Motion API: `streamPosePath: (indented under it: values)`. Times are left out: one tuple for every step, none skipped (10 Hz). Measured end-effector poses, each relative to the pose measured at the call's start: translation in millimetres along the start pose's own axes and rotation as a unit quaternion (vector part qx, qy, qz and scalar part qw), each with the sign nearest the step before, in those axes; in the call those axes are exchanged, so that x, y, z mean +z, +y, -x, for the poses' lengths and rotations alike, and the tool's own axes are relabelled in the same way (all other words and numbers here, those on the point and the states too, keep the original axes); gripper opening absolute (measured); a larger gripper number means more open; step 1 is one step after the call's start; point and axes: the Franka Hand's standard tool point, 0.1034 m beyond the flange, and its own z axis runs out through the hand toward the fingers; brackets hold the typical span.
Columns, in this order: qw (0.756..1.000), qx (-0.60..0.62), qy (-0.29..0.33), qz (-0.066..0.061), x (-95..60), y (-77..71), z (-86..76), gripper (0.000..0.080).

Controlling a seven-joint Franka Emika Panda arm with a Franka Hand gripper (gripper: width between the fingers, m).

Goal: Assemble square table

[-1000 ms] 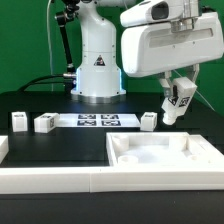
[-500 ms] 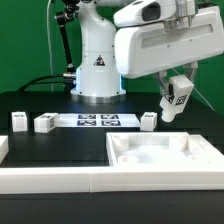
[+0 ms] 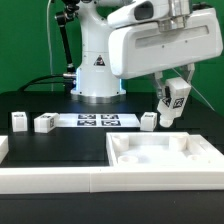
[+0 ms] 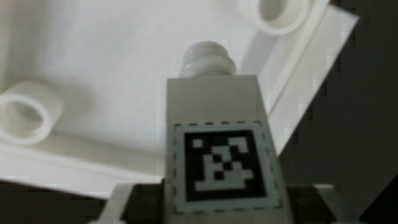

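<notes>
In the exterior view my gripper (image 3: pixel 173 102) is shut on a white table leg (image 3: pixel 172 103) with a black-and-white tag, held tilted in the air over the far right part of the square table top (image 3: pixel 165 160). The wrist view looks down the held leg (image 4: pixel 217 130), its round tip pointing at the white top (image 4: pixel 107 130). Round sockets (image 4: pixel 25 112) show in the top's corners. My gripper (image 4: pixel 222 203) clamps the leg from both sides. Three more legs lie on the black table: two at the exterior view's left (image 3: pixel 19 122) (image 3: pixel 45 123) and one beside the top (image 3: pixel 148 120).
The marker board (image 3: pixel 95 121) lies flat on the black table between the loose legs. A long white rail (image 3: pixel 50 180) edges the front. The arm's white base (image 3: pixel 97 70) stands at the back, with cables to the exterior view's left.
My gripper, still holding the leg, has drifted a little toward the exterior view's left. The top and the loose legs have not moved.
</notes>
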Motion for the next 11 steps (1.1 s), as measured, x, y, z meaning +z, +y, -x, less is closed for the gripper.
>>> streamPosePath:
  values:
    - [1.0, -0.002, 0.021, 0.011, 0.4, 5.5, 1.1, 0.029]
    - [0.999, -0.002, 0.03, 0.017, 1.0, 6.7, 0.1, 0.029]
    - [0.999, -0.002, 0.032, 0.016, 3.2, 4.9, -1.5, 0.029]
    - [0.999, -0.002, 0.032, 0.014, 5.4, 2.6, -5.4, 0.029]
    - [0.999, 0.001, 0.033, 0.01, 7.2, -0.2, -13.8, 0.029]
    - [0.999, 0.001, 0.039, 0.008, 7.7, -5.9, -27.4, 0.029]
    - [0.999, -0.006, 0.042, 0.007, 8.8, -11.7, -35.2, 0.029]
    - [0.999, -0.005, 0.04, 0.007, 9.8, -9.1, -31.7, 0.029]
    - [0.999, -0.004, 0.04, 0.007, 10.1, -8.3, -31.0, 0.029]
    - [0.999, -0.005, 0.043, 0.009, 10.2, -7.6, -31.4, 0.029]
    - [0.999, -0.005, 0.052, 0.015, 10.3, -5.1, -31.6, 0.029]
